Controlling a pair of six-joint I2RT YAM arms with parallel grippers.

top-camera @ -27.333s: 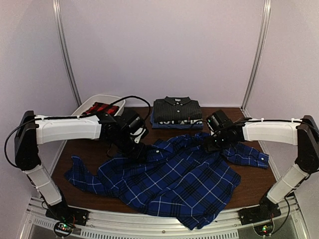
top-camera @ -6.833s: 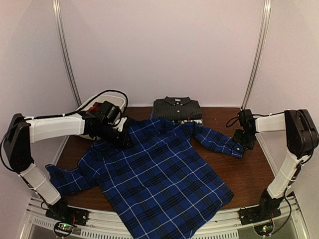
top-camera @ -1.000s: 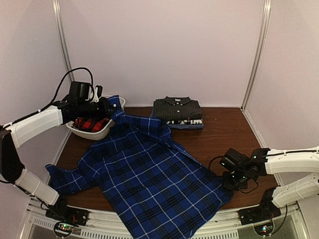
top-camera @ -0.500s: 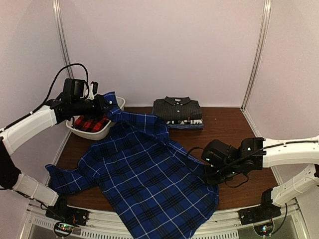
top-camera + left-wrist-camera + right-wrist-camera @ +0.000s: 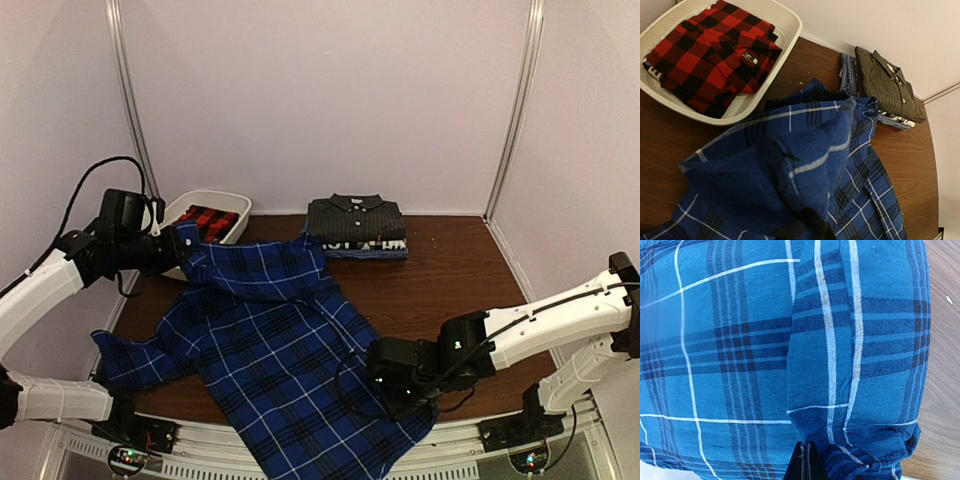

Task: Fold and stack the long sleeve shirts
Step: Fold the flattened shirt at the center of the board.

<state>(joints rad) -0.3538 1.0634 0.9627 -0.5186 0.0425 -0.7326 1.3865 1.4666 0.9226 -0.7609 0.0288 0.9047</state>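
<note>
Dark brown wooden bench (image 5: 450, 270), white plastic tub (image 5: 243, 205) standing on its far left corner, pale lilac walls (image 5: 330, 100) on three sides, thin metal poles (image 5: 516, 110) upright in the two back corners, ribbed aluminium rail (image 5: 300, 462) along the near edge

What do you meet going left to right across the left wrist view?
In order: red-and-black plaid shirt, lying in the white tub → charcoal striped shirt. The blue plaid shirt spans nearly the whole width, so it is left out.
</note>
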